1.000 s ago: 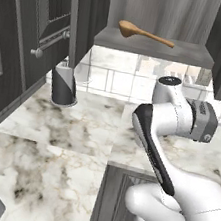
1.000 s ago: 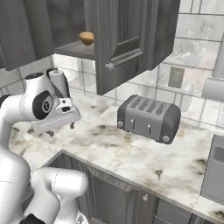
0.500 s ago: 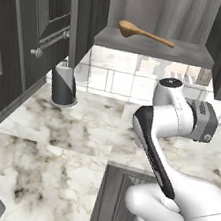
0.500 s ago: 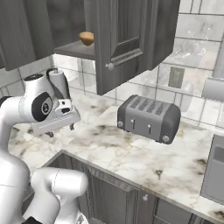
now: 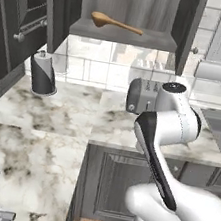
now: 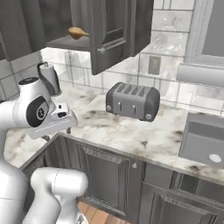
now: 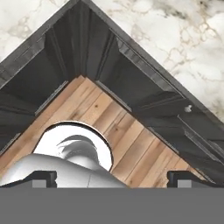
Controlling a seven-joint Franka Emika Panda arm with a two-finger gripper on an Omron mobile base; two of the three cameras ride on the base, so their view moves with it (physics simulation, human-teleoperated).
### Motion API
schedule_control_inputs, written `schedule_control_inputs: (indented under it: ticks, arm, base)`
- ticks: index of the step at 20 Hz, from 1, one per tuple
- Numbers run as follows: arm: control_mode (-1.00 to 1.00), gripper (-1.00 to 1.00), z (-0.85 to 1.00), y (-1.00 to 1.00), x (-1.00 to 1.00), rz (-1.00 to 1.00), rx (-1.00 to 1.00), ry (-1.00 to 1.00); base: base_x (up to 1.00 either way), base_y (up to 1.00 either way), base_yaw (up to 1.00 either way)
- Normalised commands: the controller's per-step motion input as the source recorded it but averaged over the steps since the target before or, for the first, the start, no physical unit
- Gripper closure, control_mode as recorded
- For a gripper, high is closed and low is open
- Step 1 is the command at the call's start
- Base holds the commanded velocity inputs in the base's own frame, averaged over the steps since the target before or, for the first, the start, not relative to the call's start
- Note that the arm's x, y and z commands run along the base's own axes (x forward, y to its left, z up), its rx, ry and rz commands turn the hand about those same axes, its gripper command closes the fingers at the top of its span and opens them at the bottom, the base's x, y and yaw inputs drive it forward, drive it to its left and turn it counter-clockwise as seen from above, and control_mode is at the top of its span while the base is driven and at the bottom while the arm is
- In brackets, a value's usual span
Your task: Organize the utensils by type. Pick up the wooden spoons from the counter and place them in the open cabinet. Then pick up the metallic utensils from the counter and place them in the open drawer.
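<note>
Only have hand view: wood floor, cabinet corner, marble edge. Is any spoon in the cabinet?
Observer: Yes, one wooden spoon lies on the shelf of the open cabinet.
Operator: What's on the counter?
Observer: A toaster stands on the counter, against the tiled wall.
Operator: Anything else?
Observer: A dark canister stands near the wall, below the cabinet's left door.

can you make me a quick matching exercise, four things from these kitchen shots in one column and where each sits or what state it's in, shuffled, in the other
1 wooden spoon
2 toaster
3 cabinet
4 gripper

a door swung open
b jaws wide, nothing between them
c lying on the shelf up in the wall unit
d standing on the marble counter by the tiled wall

Pairs: 1-c, 2-d, 3-a, 4-b
</note>
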Motion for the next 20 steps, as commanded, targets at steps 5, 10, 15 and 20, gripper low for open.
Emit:
schedule_control_inputs:
  ticks: [5, 10, 15, 20]
  arm:
    - [1.00, -1.00, 0.00, 0.00, 0.00, 0.00, 0.00, 0.00]
    - [1.00, -1.00, 0.00, 0.00, 0.00, 0.00, 0.00, 0.00]
    - [1.00, -1.00, 0.00, 0.00, 0.00, 0.00, 0.00, 0.00]
    - [1.00, -1.00, 0.00, 0.00, 0.00, 0.00, 0.00, 0.00]
  base:
    - [-0.59, -0.47, -0.36]
    - [-0.17, -0.31, -0.70]
    - [-0.01, -0.26, -0.87]
    - [0.00, -0.31, -0.87]
